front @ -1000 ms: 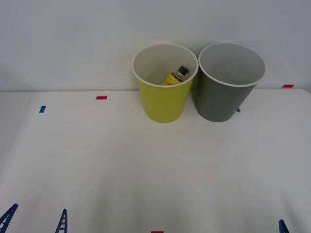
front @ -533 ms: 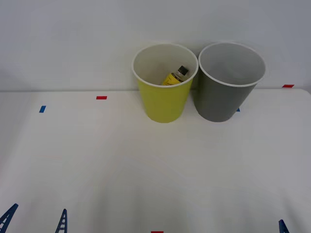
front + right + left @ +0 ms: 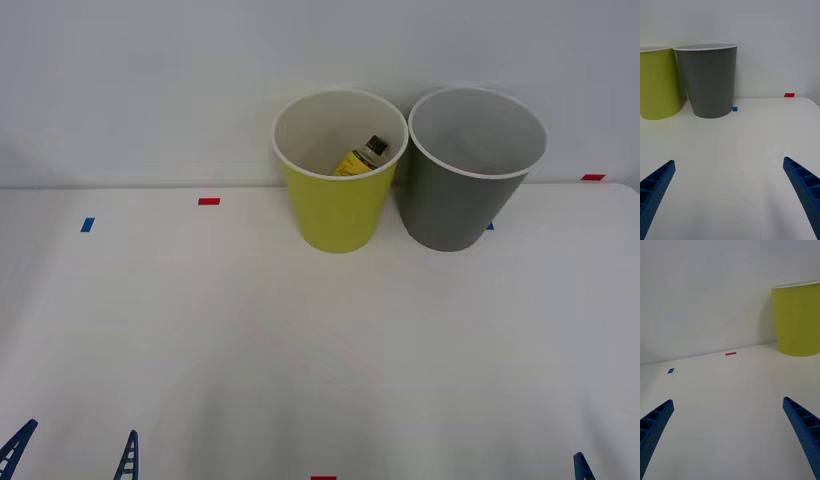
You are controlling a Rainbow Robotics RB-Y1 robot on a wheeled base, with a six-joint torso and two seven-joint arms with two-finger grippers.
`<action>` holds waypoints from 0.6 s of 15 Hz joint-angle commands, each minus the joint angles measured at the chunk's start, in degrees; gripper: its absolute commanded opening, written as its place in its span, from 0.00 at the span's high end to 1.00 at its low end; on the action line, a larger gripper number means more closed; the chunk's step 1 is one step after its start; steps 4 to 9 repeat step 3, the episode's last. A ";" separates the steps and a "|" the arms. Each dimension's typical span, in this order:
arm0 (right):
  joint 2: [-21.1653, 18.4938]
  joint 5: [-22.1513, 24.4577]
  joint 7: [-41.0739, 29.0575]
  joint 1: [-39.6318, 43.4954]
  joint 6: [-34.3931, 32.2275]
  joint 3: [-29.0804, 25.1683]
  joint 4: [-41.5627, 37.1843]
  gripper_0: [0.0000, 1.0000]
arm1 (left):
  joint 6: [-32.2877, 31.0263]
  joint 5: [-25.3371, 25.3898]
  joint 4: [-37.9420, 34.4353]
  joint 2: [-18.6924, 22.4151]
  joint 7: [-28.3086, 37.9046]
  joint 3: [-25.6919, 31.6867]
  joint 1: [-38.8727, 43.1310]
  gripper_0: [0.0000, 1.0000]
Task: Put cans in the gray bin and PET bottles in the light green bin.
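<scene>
PET bottle [image 3: 358, 158] — yellow label, black cap, gold band at the neck — lies tilted inside the light green bin [image 3: 340, 215], leaning against its white inner wall with the cap pointing up toward the gray bin's side. Over the last second we see nothing change: bottle, bins and both sets of blue fingertips sit exactly where they were. We read that stillness as a sign that this part of the sorting is finished (no can or other bottle lies on the white table [image 3: 300, 340] for us to fetch).

The gray bin [image 3: 465, 210] stands just beside the green one, their rims nearly touching, both at the far edge of the table against the pale wall. What we can see of its pale gray inside holds nothing; its floor is hidden from the front camera, so we cannot vouch for the very bottom.

Our left gripper [image 3: 728, 435] waits low at the near left of the table, jaws spread wide with nothing between them — the green bin stands well ahead of it. Our right gripper [image 3: 728, 195] waits at the near right, likewise spread and holding nothing, facing the gray bin from well back. Small red and blue tape marks dot the tabletop around the bins.
</scene>
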 commanded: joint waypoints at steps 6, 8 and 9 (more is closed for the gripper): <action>0.00 0.00 0.00 0.00 0.00 0.00 0.00 0.00 | 0.02 0.00 0.00 0.00 0.00 0.00 0.00 0.00; 0.00 0.00 0.00 0.00 0.00 0.00 0.00 0.00 | 0.02 0.00 0.00 0.00 0.00 0.00 0.00 0.00; 0.00 0.00 0.00 0.00 0.00 0.00 0.00 0.00 | 0.02 0.00 0.00 0.00 0.00 0.00 0.00 0.00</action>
